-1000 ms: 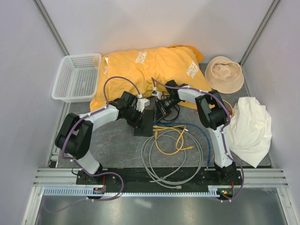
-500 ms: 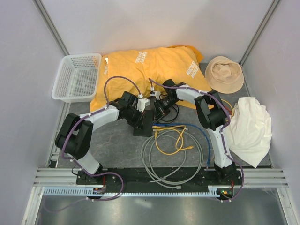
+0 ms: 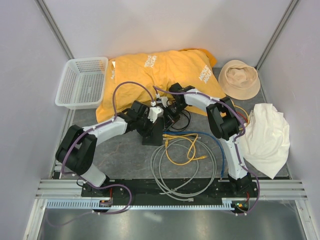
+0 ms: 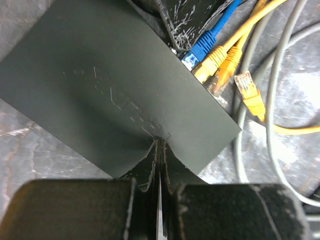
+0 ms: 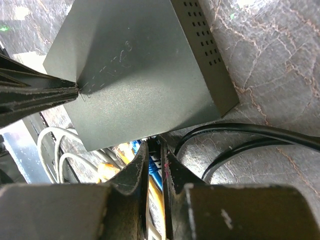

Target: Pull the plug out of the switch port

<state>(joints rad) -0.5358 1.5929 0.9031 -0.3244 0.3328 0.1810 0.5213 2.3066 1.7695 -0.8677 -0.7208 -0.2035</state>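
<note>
The right fingers [image 5: 131, 172] are closed on the black plug [image 4: 202, 45], which is pointed from the switch [image 5: 140, 75] toward the lower frame; the left fingers [image 4: 147, 170] are pressed shut on its top.

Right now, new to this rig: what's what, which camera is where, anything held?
A left arm and right arm bolted to a grey table. The wide picture looks down from above; the close-ups come from wrist cameras. The left jaws, shut, rest their tips on a black network switch. The right jaws appear to pinch a black plug at its ports, beside blue and yellow plugs. Around lie a grey cable coil, an orange cloth, a white plastic basket, a beige hat and a white cloth.
</note>
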